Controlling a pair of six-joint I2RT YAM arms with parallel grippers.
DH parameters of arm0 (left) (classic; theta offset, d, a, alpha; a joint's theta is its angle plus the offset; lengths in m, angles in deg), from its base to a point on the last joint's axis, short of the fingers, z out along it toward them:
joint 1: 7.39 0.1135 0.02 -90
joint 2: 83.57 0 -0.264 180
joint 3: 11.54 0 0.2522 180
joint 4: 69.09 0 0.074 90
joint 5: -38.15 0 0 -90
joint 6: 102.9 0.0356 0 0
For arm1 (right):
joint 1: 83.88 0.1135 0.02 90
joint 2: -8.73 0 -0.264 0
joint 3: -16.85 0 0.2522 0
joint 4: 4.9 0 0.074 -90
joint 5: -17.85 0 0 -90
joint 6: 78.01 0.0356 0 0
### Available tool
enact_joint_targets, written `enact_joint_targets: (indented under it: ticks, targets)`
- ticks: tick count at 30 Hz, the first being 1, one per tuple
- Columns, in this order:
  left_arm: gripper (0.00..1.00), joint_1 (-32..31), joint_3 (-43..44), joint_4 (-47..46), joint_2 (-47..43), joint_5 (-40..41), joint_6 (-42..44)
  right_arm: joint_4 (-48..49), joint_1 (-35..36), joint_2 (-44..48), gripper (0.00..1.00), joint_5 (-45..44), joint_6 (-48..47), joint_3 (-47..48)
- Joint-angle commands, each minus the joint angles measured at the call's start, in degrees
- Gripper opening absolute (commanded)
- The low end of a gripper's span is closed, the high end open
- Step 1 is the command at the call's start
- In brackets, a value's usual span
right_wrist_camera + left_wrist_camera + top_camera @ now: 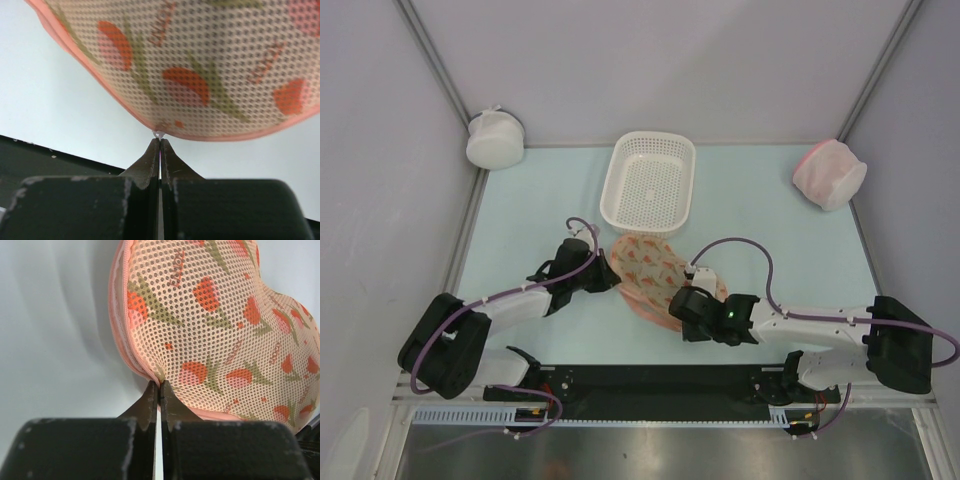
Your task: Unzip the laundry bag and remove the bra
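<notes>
Top external: laundry bag flat on table, mid-width, toward near edge, just in front of white basket, between both grippers. Left wrist: left gripper jaws pressed together, pinching puckered mesh at pink edging. Right wrist: right gripper jaws pressed together, tips meeting small pale loop on bag's edge; hold on it unclear.

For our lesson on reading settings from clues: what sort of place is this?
Probably a robot test cell in a lab, not a home: plain grey walls enclose a pale table, a left arm and right arm are bolted at its near edge, and a white basket and laundry bag lie there.
</notes>
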Motion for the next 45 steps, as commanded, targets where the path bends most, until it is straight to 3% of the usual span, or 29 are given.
enact_joint_targets:
  ticks: [1,12,15,16,18,21,31,45]
  targets:
    - [0.0,1.8,-0.1,-0.5,-0.6,4.4,2.4,-4.8,0.4,1.6,0.0,-2.1,1.0,-0.9]
    - [0.0,1.9,-0.1,-0.6,-1.3,3.7,2.7,-2.6,0.4,0.6,0.0,-2.0,0.6,-0.7]
    - [0.19,1.9,-0.3,0.0,-2.4,3.0,2.6,-1.2,0.4,-0.4,0.0,-1.5,-0.2,-0.1]
    - [0.37,1.8,-0.4,0.0,-2.9,2.7,2.6,-0.8,0.4,-0.8,0.0,-1.4,-0.5,-0.1]
    - [0.6,1.8,-1.2,0.1,-4.5,1.9,2.1,0.2,0.5,-1.5,0.0,-1.1,-1.1,0.6]
    - [0.74,1.8,-2.7,0.3,-7.1,1.4,0.9,1.8,0.7,-2.6,0.0,-0.5,-2.1,1.3]
    - [0.76,-0.2,-8.7,2.3,-16.1,0.8,-3.4,6.7,1.4,-10.2,0.0,0.8,-7.4,7.4]
    - [0.72,-5.4,-11.6,1.5,-20.0,-0.7,-10.5,15.4,1.7,-21.7,0.0,6.3,-14.2,18.5]
